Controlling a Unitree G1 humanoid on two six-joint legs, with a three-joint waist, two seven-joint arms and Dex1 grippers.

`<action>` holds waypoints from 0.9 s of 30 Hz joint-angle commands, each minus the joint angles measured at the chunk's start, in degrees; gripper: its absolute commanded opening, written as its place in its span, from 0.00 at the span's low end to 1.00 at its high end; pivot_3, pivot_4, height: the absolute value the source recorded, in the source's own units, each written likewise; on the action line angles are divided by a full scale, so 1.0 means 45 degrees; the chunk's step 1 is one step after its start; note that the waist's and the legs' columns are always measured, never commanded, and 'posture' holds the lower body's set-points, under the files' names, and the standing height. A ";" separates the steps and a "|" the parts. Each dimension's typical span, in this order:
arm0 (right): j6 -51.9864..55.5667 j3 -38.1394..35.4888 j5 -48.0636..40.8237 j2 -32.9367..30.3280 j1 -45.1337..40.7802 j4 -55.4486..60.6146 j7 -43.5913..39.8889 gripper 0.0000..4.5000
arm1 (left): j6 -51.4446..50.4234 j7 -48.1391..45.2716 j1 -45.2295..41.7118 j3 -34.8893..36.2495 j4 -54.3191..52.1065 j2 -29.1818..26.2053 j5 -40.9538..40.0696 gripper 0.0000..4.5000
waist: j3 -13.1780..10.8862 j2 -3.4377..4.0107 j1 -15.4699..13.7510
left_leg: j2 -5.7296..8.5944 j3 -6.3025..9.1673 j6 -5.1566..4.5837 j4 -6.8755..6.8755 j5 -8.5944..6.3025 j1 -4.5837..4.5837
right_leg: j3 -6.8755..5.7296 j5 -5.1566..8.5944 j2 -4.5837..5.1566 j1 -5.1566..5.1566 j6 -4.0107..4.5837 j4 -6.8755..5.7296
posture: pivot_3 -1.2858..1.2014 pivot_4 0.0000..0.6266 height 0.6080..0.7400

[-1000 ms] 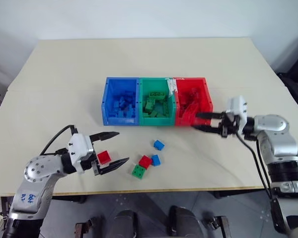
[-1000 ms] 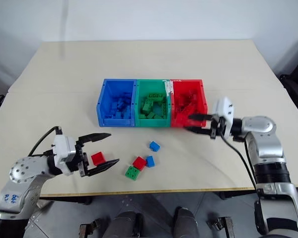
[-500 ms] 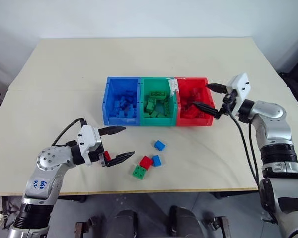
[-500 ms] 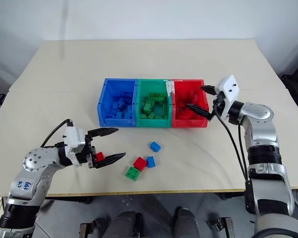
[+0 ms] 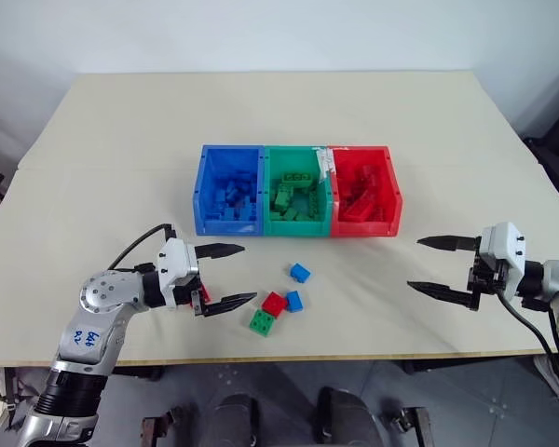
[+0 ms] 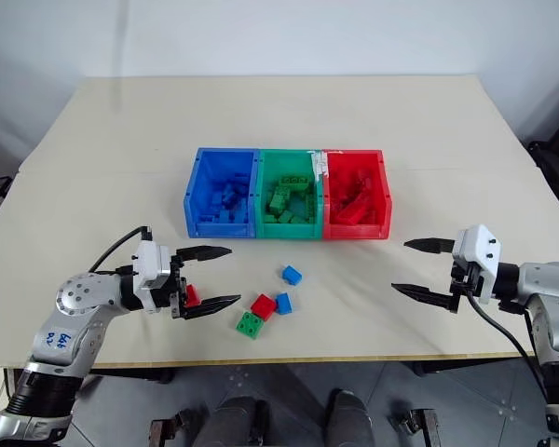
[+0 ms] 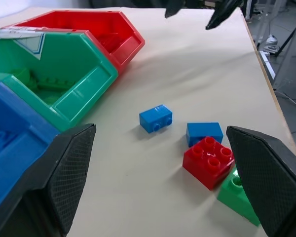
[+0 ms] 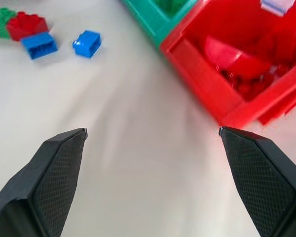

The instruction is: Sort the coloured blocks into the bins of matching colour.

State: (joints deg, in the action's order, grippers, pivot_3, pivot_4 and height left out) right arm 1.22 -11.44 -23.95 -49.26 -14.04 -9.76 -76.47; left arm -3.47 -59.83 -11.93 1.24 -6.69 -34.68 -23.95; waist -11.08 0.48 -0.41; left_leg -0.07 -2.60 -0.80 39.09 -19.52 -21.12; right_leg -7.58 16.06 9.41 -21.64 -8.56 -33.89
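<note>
While most bricks fill the bins [image 5: 298, 226] at mid-worktop [image 5: 121, 130], we see five loose near them: two blue, one green, two red, one beneath the wide-open, empty left end effector [image 5: 225, 276]; right end effector [image 5: 440, 264] likewise gapes empty.

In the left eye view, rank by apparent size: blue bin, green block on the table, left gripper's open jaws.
1. blue bin, largest.
2. left gripper, its open jaws spanning less than the bin.
3. green block, smallest.
The gripper sits nearer the camera, so it may look oversized.
</note>
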 commanded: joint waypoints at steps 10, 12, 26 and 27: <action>0.3628 0.3904 0.0825 0.2346 -0.2324 0.2481 0.1771 1.00 | 0.0732 0.0447 0.2814 0.2266 -0.0823 -0.0992 -0.0034 1.00 | -0.0002 0.0002 0.0069 | -0.0010 0.0101 0.0005 0.0002 -0.0003 -0.0015 | 0.0004 0.0000 0.0001 -0.0014 0.0001 0.0003 | 0.52 0.24 1.00; 0.4294 0.4708 0.1427 0.2947 -0.2844 0.2588 0.2492 1.00 | 0.0557 0.0632 0.3561 0.2771 -0.1199 -0.1074 -0.0163 1.00 | -0.0002 0.0003 0.0072 | -0.0017 0.0114 0.0004 0.0002 -0.0006 -0.0017 | 0.0006 0.0000 0.0009 -0.0015 0.0001 0.0001 | 0.52 0.24 1.00; 0.4507 0.6105 0.3028 0.5076 -0.3961 0.1358 0.4193 0.91 | -0.0100 0.1938 0.5365 0.3528 -0.3332 -0.0722 -0.0387 1.00 | -0.0002 0.0002 0.0117 | 0.0004 0.0102 0.0001 -0.0001 -0.0029 -0.0033 | 0.0029 0.0002 0.0004 -0.0059 0.0005 -0.0012 | 0.52 0.24 1.00; 0.4466 0.6117 0.3020 0.5058 -0.3906 0.1414 0.4111 0.88 | -0.0085 0.1962 0.5350 0.3533 -0.3323 -0.0732 -0.0393 1.00 | -0.0002 0.0002 0.0114 | 0.0004 0.0100 0.0001 -0.0001 -0.0029 -0.0034 | 0.0030 0.0002 0.0004 -0.0062 0.0005 -0.0014 | 0.52 0.24 1.00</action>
State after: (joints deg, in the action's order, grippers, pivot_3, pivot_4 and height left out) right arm 22.41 16.03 -10.19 -26.51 -31.82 -4.94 -57.32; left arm -4.50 -51.45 11.75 15.29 -19.83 -38.25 -25.00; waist -11.08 0.49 0.10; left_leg -0.05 -2.15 -0.79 39.08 -19.65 -21.28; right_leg -7.45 16.07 9.43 -21.92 -8.54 -33.95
